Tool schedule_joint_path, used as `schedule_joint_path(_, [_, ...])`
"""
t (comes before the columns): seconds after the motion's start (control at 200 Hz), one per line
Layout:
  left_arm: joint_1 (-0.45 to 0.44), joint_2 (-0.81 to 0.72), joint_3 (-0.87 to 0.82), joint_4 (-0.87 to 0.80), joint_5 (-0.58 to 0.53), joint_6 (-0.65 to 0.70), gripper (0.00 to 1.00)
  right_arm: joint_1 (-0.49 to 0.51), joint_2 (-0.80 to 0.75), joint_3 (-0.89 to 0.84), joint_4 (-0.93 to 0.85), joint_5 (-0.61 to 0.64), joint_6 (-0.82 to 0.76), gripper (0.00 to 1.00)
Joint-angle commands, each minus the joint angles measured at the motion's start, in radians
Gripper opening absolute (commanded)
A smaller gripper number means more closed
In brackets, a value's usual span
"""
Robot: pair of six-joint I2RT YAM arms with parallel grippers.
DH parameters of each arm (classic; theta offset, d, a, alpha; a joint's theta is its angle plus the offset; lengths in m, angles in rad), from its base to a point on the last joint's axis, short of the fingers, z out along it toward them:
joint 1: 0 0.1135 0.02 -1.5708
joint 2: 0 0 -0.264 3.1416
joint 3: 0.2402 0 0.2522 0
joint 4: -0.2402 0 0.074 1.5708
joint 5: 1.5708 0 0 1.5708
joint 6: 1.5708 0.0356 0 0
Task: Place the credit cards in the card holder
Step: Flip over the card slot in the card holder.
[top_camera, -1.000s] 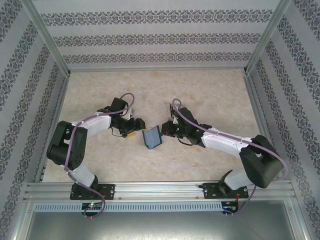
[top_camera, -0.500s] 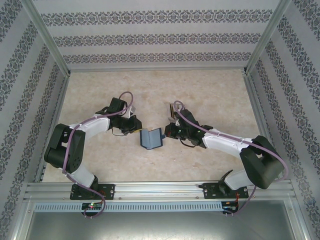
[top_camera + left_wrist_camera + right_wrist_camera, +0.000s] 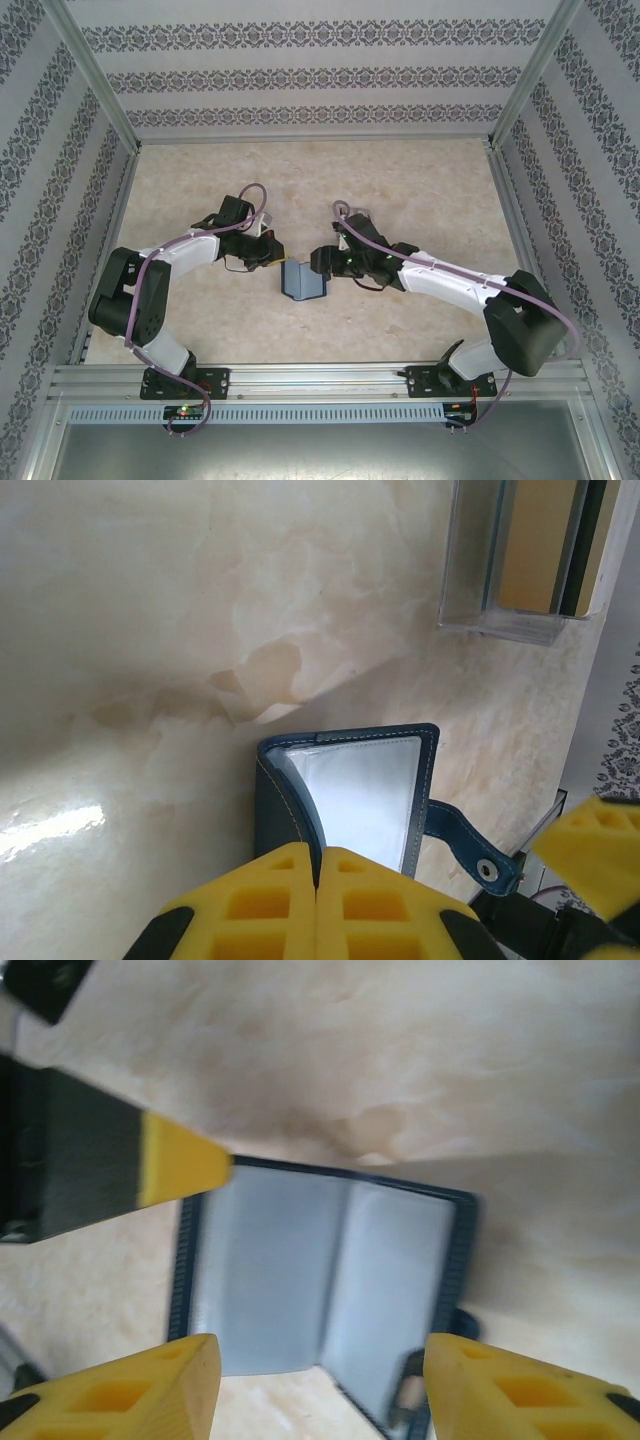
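You have one wallet [image 3: 303,282] here, opened to two inner panels. Count one clear rack [image 3: 520,560] as well, and in it you can make out two cards: one tan card [image 3: 540,540] and one dark card [image 3: 592,540]; any others behind them are hidden. There are two grippers, the left gripper [image 3: 316,855] and the right gripper [image 3: 322,1350], each with two yellow-padded fingers, four in all. One table [image 3: 200,180].
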Motion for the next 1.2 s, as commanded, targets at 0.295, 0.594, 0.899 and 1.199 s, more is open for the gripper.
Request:
schedule_joint_path(0.295, [-0.007, 0.066, -0.004, 0.072, 0.065, 0.013, 0.0, 0.069, 0.22, 0.021, 0.245, -0.172, 0.118, 0.54])
schedule_joint_path(0.594, [-0.004, 0.062, -0.009, 0.094, 0.063, 0.008, 0.07, 0.065, 0.268, 0.01, 0.205, -0.14, 0.11, 0.56])
schedule_joint_path(0.899, [0.001, 0.05, -0.017, 0.096, 0.08, 0.003, 0.3, 0.068, 0.311, 0.027, 0.12, -0.068, 0.062, 0.54])
schedule_joint_path(1.199, [0.008, 0.038, -0.013, 0.061, 0.08, 0.023, 0.27, 0.067, 0.303, 0.027, 0.112, -0.041, 0.049, 0.43])
